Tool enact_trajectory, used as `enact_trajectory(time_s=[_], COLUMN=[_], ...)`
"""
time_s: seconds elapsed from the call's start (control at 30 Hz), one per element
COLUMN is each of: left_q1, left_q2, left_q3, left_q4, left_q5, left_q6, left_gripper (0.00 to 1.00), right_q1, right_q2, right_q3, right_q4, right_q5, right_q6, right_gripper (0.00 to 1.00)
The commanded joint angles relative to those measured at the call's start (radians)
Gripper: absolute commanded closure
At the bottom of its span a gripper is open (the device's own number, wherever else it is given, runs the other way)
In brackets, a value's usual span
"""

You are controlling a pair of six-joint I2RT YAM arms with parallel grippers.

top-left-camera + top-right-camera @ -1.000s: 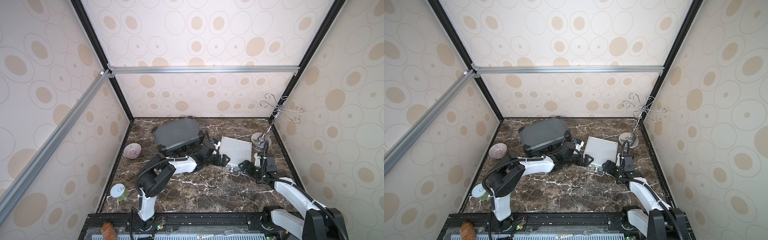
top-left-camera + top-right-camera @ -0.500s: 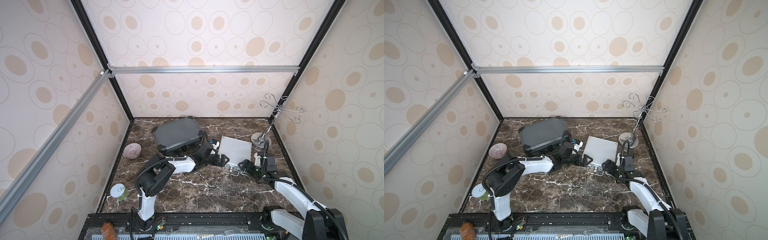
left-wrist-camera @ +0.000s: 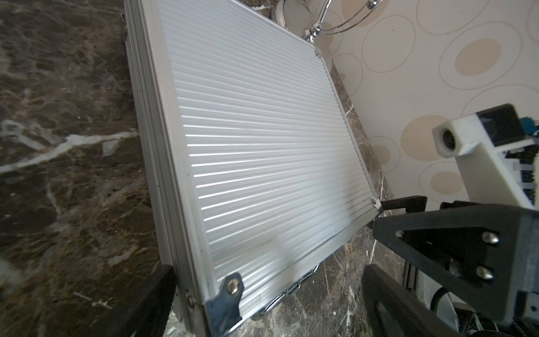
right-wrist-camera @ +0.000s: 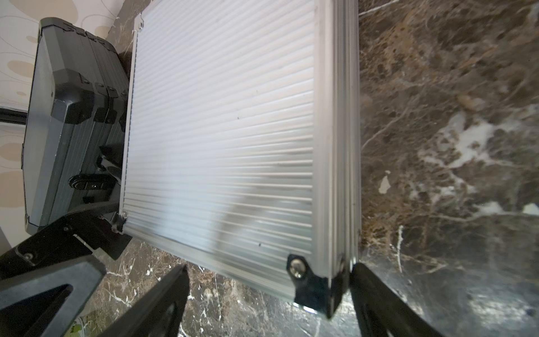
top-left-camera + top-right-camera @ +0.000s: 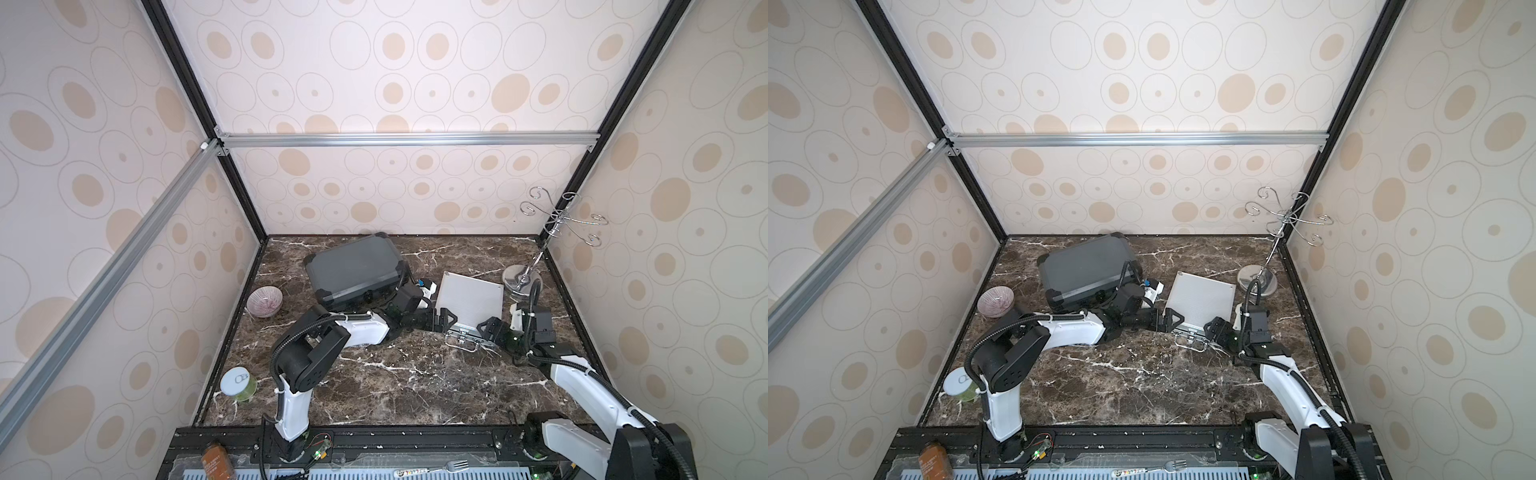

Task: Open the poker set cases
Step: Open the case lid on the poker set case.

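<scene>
I see the grey case (image 5: 353,268) and the silver case (image 5: 469,299) both shut; my left gripper (image 5: 451,321) and right gripper (image 5: 487,331), fingers apart, straddle the silver case's front corners.

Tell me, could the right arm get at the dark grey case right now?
Probably not directly: the silver case lies between it and the dark grey case, and the left arm reaches across the gap too. The right arm has its open jaws straddling the silver case's near corner.

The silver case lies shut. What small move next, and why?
Probably close the left gripper on its corner to steady the silver case: the lid is down, and the right gripper also stands open at the other near corner.
</scene>
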Motion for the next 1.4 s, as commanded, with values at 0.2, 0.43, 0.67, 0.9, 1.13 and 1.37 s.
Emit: enact_trajectory(time_s=[0.2,0.43,0.67,0.9,1.13,1.37], left_q1=[0.015,0.024,0.023,0.025,0.029,0.031], left_q2=[-0.019,-0.032,-0.02,-0.009,0.011,0.008], left_q3=[-0.068,-0.089,-0.111,-0.11,-0.106,-0.103], left_q4=[0.124,0.186,0.272,0.313,0.38,0.392], left_q5=[0.081,0.088,0.136,0.167,0.196,0.197], left_q6=[-0.117,-0.166,-0.233,-0.268,-0.324,-0.335], left_gripper=[0.0,0.0,0.0,0.0,0.0,0.0], right_q1=[0.006,0.006,0.006,0.007,0.005,-0.017], right_q2=[-0.018,-0.022,-0.025,-0.023,-0.019,-0.042], right_q3=[0.03,0.036,0.038,0.038,0.03,0.011], right_q4=[0.062,0.061,0.062,0.065,0.065,0.06], right_q5=[-0.036,-0.038,-0.036,-0.037,-0.024,0.006], right_q6=[0.018,0.021,0.022,0.024,0.034,0.064], right_gripper=[0.11,0.11,0.11,0.11,0.08,0.01])
